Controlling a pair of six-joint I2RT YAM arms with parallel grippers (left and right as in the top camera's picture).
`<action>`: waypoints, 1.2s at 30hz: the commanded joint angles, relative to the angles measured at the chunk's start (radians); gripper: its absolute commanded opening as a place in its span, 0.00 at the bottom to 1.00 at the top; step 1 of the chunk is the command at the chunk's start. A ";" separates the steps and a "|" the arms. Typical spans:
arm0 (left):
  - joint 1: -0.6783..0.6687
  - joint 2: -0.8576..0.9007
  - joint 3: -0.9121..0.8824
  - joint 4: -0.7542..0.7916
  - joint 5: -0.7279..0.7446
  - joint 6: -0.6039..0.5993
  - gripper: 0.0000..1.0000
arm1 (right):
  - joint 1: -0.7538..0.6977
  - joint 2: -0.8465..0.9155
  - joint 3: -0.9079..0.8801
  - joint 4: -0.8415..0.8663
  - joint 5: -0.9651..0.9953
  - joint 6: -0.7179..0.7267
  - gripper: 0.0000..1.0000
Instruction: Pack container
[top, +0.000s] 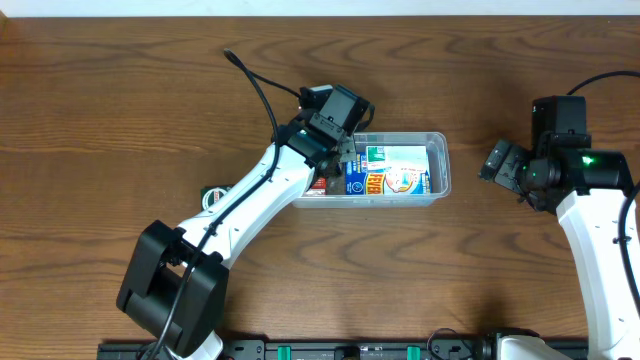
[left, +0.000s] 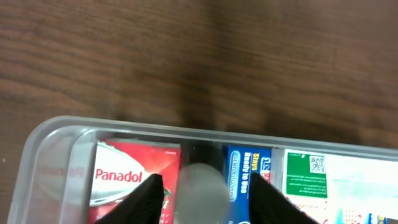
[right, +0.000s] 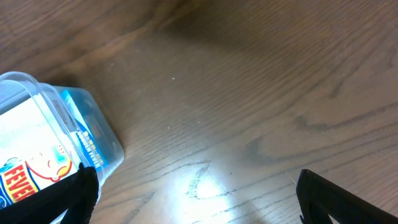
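Observation:
The clear plastic container (top: 441, 165) lies at the table's middle with several medicine boxes in it. In the left wrist view its rim (left: 124, 129) runs across, with a red Panadol box (left: 124, 175), a blue box (left: 239, 174) and a white and green box (left: 314, 180) inside. My left gripper (top: 335, 165) hovers over the container's left end. Its fingers (left: 204, 199) are apart, with a blurred grey round thing (left: 200, 190) between them, touching neither finger. My right gripper (top: 503, 165) is open and empty over bare table (right: 199, 199), right of the container's corner (right: 93, 121).
A small green and white item (top: 212, 195) lies on the table left of the container, partly under the left arm. A black cable (top: 262, 90) runs over the left arm. A blue and white fever box (top: 395, 180) fills the container's right part.

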 joint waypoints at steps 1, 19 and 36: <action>0.003 -0.010 0.030 0.000 -0.029 0.003 0.52 | -0.006 0.002 0.001 -0.001 0.003 0.011 0.99; 0.110 -0.383 0.029 -0.201 0.009 0.127 0.59 | -0.006 0.002 0.001 -0.001 0.003 0.011 0.99; -0.026 0.010 0.026 0.013 0.069 0.274 0.58 | -0.006 0.002 0.001 -0.001 0.003 0.011 0.99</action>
